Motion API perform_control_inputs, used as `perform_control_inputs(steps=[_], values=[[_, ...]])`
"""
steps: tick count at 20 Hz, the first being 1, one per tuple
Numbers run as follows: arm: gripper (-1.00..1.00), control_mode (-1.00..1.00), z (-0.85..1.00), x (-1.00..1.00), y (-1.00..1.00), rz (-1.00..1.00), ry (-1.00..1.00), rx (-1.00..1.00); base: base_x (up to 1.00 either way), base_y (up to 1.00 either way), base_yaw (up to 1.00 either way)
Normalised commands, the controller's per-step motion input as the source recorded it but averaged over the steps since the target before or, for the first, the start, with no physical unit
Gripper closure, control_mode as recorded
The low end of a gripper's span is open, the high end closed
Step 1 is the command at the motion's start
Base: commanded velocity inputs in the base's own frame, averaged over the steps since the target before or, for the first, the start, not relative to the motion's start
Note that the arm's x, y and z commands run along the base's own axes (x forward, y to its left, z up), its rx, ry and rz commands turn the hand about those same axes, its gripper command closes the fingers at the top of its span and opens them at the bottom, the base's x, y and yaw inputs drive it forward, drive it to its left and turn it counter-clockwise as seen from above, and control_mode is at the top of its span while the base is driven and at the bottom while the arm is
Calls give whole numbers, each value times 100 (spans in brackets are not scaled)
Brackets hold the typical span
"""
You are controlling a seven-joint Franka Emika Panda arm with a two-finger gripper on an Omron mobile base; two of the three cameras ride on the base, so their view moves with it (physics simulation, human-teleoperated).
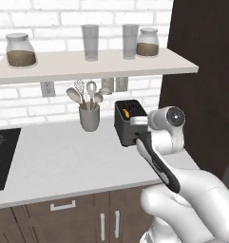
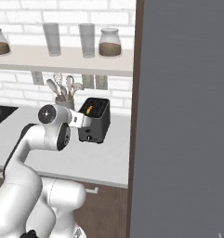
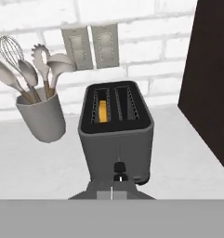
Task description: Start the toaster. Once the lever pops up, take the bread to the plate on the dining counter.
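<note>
A: Where's the toaster (image 3: pixel 116 132)?

B: On the pale worktop (image 1: pixel 63 161), near its back edge, toward the right end by the dark cabinet (image 1: pixel 206 80). The grey utensil cup (image 3: pixel 41 117) stands to its left, apart from it.

A: The bread (image 3: pixel 102 111)?

B: Down in the left slot as the hand view shows it, orange edge visible.

A: The gripper (image 3: pixel 117 178)?

B: Jaws fully closed, holding nothing, tips right at the toaster's narrow front end, by the lever (image 3: pixel 118 167). Contact unclear.

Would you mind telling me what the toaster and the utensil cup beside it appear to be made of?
The toaster looks like dark grey metal or plastic with a matte, faintly sheened shell. The utensil cup seems matte grey ceramic or stone: even, dull, no highlights. Being rendered, neither is certain.
</note>
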Motion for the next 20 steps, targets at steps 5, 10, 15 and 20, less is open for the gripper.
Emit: perform_control_inputs(steps=[5, 10, 15, 20], values=[[100, -100, 24, -10, 0, 0, 6, 12, 0, 0, 0], [100, -100, 1, 0, 0, 0, 7, 1, 0, 0, 0], [100, -100, 2, 12, 0, 0, 5, -5, 0, 0, 0], [100, -100, 1, 23, 1, 0, 0, -5, 0, 0, 0]])
